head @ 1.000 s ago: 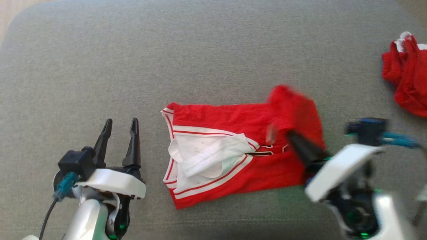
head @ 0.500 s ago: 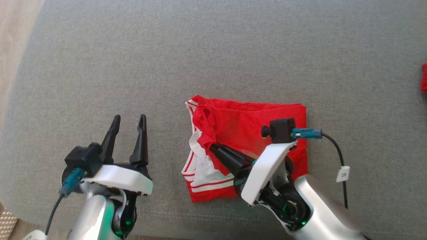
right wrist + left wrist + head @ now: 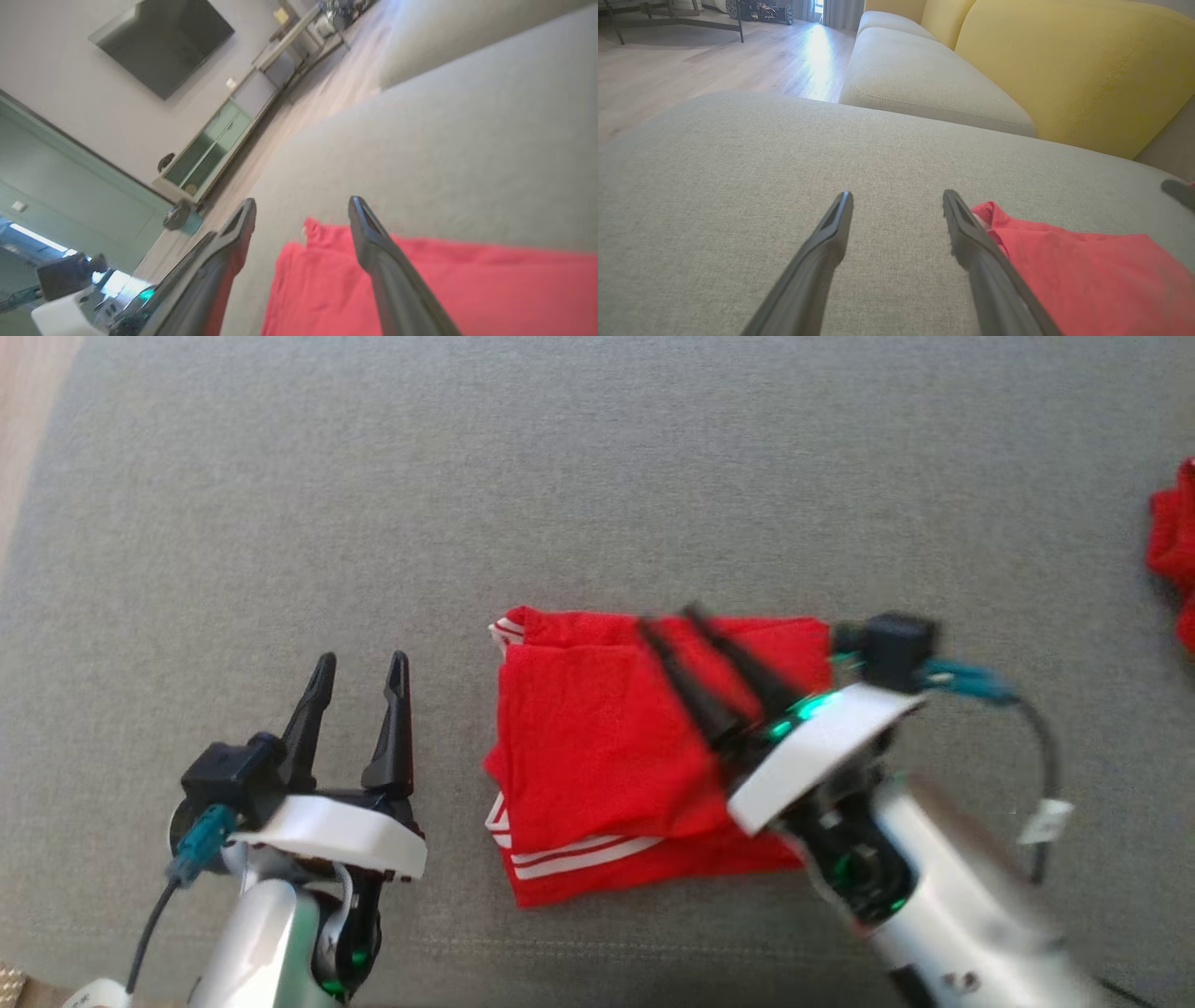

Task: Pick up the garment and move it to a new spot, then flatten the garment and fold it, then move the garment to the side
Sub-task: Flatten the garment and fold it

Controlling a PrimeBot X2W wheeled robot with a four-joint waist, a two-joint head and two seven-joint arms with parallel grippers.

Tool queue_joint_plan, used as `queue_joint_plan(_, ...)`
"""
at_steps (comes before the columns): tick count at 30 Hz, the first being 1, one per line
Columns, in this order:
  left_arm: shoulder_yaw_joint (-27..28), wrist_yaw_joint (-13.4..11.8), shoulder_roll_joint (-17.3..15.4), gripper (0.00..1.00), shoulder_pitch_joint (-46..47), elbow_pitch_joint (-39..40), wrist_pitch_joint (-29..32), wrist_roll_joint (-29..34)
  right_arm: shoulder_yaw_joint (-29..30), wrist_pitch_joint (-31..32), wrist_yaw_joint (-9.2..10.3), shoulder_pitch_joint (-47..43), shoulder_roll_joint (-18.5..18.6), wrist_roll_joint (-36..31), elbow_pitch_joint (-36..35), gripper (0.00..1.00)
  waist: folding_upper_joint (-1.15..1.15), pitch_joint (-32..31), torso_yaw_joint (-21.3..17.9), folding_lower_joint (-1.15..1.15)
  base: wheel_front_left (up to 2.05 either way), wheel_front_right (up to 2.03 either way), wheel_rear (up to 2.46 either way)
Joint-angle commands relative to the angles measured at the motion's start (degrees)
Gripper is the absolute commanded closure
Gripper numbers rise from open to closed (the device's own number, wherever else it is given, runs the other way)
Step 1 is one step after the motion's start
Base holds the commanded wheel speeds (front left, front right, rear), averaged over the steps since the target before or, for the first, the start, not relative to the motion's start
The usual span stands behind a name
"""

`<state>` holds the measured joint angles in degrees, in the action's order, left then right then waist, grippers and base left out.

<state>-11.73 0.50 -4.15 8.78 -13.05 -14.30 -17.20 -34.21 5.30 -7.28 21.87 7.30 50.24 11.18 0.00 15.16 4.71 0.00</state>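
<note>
The garment (image 3: 597,747) is a red jersey with white trim, lying folded into a compact rectangle on the grey sofa cushion (image 3: 560,476). My right gripper (image 3: 670,619) is open and motion-blurred above the garment's upper right part, with nothing between its fingers. In the right wrist view the right gripper (image 3: 302,201) stands open over the red garment (image 3: 420,289). To the left of the garment my left gripper (image 3: 362,658) is open and empty, a short gap away from the cloth. The left wrist view has the left gripper (image 3: 897,196) over bare cushion, the garment (image 3: 1087,275) beside its right finger.
Another red cloth (image 3: 1172,551) lies at the cushion's far right edge. Wooden floor (image 3: 28,392) borders the cushion at the upper left. A yellow backrest (image 3: 1064,60) and a second grey seat (image 3: 924,84) stand beyond the cushion.
The right gripper carried the garment's right part over to the left, laid it down as a fold, opened and drew back to the right. The head camera shifted. The left arm stayed put.
</note>
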Motion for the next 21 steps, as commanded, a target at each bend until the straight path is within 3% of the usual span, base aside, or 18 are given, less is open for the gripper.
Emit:
queue_joint_plan(1,2.5,-0.1,-0.5,0.0,1.9,1.7,-0.7,0.6,0.9,-1.7,-0.21,0.8,0.2,-1.5,-2.5,0.0,0.0,-0.3,-0.5,0.0,0.0,0.0,0.0)
queue_joint_plan(7,3.5,-0.4,-1.2,0.0,1.3,2.0,-0.7,1.1,13.9,-7.1,-0.21,-3.2,3.4,-7.8,-2.9,0.0,0.0,-1.6,-2.1,0.0,0.0,0.0,0.0)
queue_joint_plan(13,4.3,-0.8,-2.2,0.0,0.2,2.5,-0.7,0.9,26.6,-8.4,-0.21,-9.3,5.3,-16.6,-3.9,0.0,0.0,-2.9,-3.1,0.0,0.0,0.0,0.0)
queue_joint_plan(17,4.8,-1.2,-2.9,0.0,-0.4,3.0,-0.5,0.8,30.7,-10.3,-0.21,-12.4,4.8,-22.4,-7.3,0.0,0.0,-3.2,-3.6,0.0,0.0,0.0,0.0)
queue_joint_plan(21,4.7,-1.5,-3.4,0.0,-1.2,3.6,-0.1,0.8,31.2,-11.2,-0.21,-14.8,4.2,-26.8,-10.1,0.0,0.0,-4.1,-3.9,0.0,0.0,0.0,0.0)
